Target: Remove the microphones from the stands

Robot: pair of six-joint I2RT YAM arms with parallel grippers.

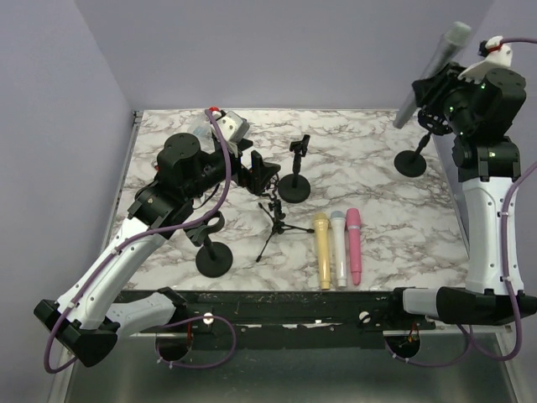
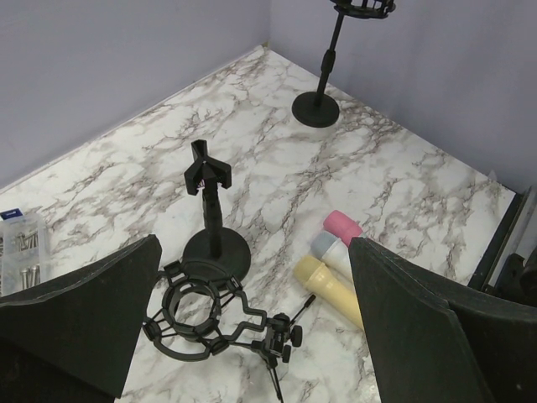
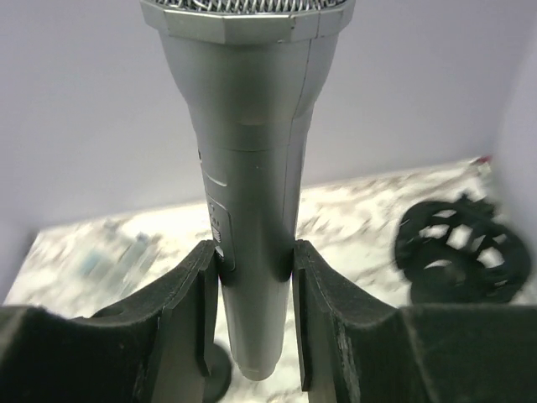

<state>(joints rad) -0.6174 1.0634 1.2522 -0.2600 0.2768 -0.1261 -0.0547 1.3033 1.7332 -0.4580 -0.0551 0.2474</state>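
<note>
I took my bearings from the little tripod [image 1: 277,222] with its ring cradle, standing mid-table on the marble table [image 1: 369,134].

Left of the tripod and a little nearer the arm bases stood a round-footed stand [image 1: 214,256] with nothing in its holder. Beyond the tripod and to its left, by the back wall, sat a small clear box [image 1: 233,126]. The left gripper [image 1: 267,175] hung just behind the tripod. From its own camera the two pads stood wide apart with nothing between them, the left gripper [image 2: 252,336] looking down on the tripod's cradle. It had no part in the job that I could see. Just behind the tripod to the right stood a clip stand [image 1: 295,180], also bare.

Right of the tripod, three microphones lay side by side on the marble: a yellow one [image 1: 321,250], a white one [image 1: 339,248] and a pink one [image 1: 354,245].

Well to the right of the tripod and further back was the far stand [image 1: 411,162]. Above it, the right gripper [image 1: 430,94] was closed around the body of the grey microphone [image 1: 449,46], which was held high and tilted, head uppermost. In the wrist view the pads of the right gripper [image 3: 254,285] pinched the barrel of the grey microphone [image 3: 252,126] on both sides. The stand's ring mount [image 3: 463,250] sat off to one side, apart from the microphone and empty.

By my reckoning the main part was done, since the microphone looked clear of its holder. What seemed left was to carry it away and set it down, perhaps beside the three lying right of the tripod.
</note>
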